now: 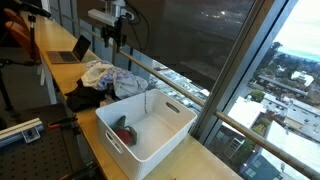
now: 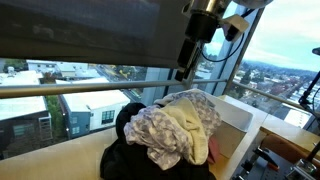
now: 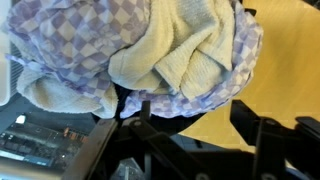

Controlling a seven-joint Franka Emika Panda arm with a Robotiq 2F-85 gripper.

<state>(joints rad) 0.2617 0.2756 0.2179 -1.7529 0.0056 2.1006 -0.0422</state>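
The arm hangs high over the wooden table (image 1: 52, 68), black fingers (image 1: 118, 40) spread apart with nothing between them. Straight below sits the heap of laundry (image 3: 150, 50): purple-checked cloth and a cream towel on top of a dark garment. It lies on the table just beside the white plastic bin (image 1: 186, 112), which has a red and dark item (image 1: 122, 128) in it. The danger is that soft mound. A pinch could take several layers at once and drag the whole heap. Trailing fabric might snag the bin's rim or sweep toward the open grey laptop (image 1: 72, 50) nearby.
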